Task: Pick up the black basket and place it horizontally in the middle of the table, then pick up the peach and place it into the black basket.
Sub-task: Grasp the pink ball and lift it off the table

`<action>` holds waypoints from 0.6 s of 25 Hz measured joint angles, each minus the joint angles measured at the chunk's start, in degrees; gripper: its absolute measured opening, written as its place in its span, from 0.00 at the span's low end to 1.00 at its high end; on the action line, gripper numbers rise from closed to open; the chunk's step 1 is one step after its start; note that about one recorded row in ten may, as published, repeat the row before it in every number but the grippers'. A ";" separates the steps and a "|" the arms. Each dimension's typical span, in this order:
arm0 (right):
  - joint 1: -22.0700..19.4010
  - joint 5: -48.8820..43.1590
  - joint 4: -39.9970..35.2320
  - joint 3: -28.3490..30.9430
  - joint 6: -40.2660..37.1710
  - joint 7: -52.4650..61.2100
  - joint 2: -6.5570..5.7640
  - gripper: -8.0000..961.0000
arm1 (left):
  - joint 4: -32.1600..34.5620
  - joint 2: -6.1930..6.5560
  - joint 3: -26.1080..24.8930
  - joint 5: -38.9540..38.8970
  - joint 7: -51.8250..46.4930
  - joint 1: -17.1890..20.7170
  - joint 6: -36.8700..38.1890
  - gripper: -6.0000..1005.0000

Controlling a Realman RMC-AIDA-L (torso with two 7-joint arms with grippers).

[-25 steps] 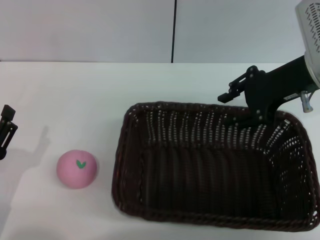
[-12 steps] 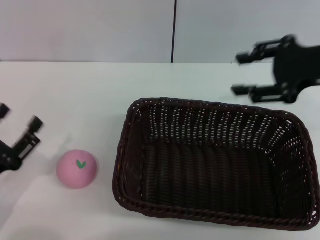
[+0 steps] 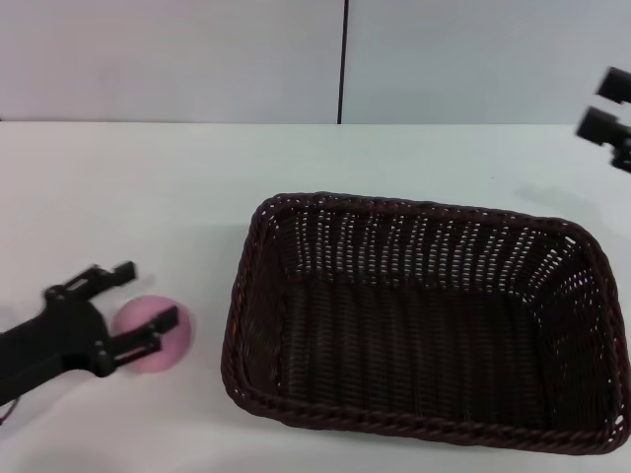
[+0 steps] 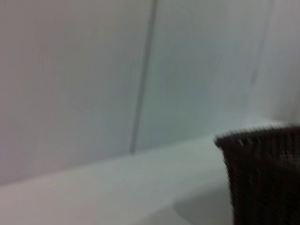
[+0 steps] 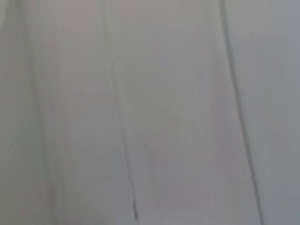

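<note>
The black basket [image 3: 424, 315] lies lengthwise across the white table [image 3: 148, 187], right of centre, and is empty. One corner of the black basket [image 4: 262, 173] shows in the left wrist view. The pink peach [image 3: 148, 335] rests on the table left of the basket. My left gripper [image 3: 143, 296] is open, its two fingers reaching around the peach from the left, one behind it and one across its front. My right gripper [image 3: 611, 103] is at the far right edge, raised above the table behind the basket, open and holding nothing.
A pale wall with a dark vertical seam [image 3: 344, 59] runs behind the table. The right wrist view shows only this pale wall [image 5: 150, 112].
My right gripper let go of the basket's far rim and withdrew up and to the right. The basket settled flat. My left gripper moved right and now straddles the peach.
</note>
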 joint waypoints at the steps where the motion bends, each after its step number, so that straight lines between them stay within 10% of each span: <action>1: -0.57 1.46 1.30 0.02 -0.06 -0.75 0.01 0.65 | 0.06 -0.01 -0.15 2.67 -0.82 -1.38 -0.77 0.81; 15: -1.11 6.76 12.32 2.99 -1.91 -5.50 -0.01 0.65 | 5.62 0.07 -0.20 5.91 -2.15 -0.35 -1.74 0.81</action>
